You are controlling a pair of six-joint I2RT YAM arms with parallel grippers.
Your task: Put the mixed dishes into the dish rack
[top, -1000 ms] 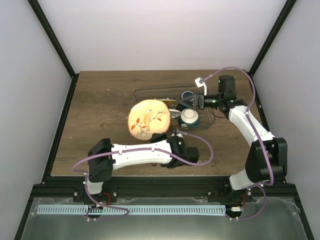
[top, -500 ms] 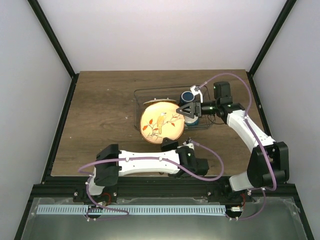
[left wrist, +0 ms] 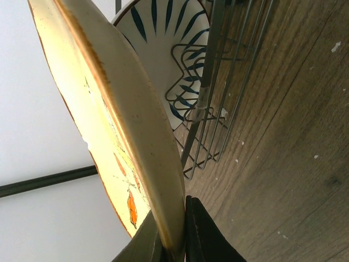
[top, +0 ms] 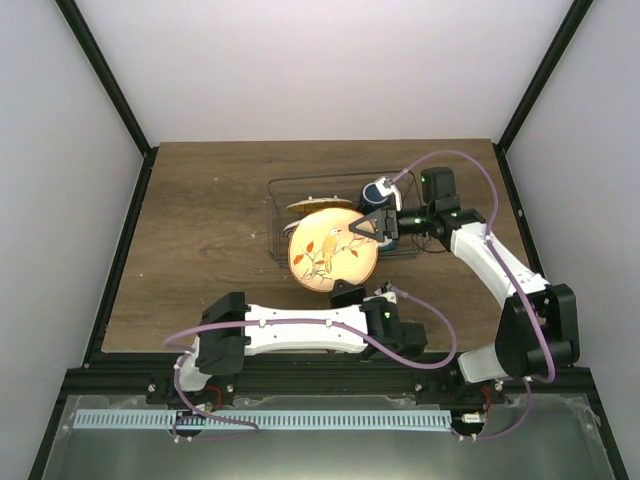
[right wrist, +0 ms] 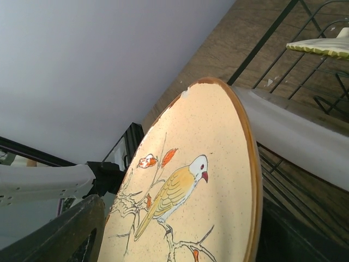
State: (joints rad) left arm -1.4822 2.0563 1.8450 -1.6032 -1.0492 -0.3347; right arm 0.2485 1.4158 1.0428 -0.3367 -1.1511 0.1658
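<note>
While left pincer tight on tan painted plate, right pincer spread astride it.

tan painted plate blocking dish rack front, open table left of rack

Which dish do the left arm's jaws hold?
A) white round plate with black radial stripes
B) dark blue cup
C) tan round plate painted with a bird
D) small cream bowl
C: in the left wrist view the left jaws pinch the lower rim of the tan round plate painted with a bird, and the top view shows it held nearly flat, painted face up, at the front of the grey wire dish rack.
</note>
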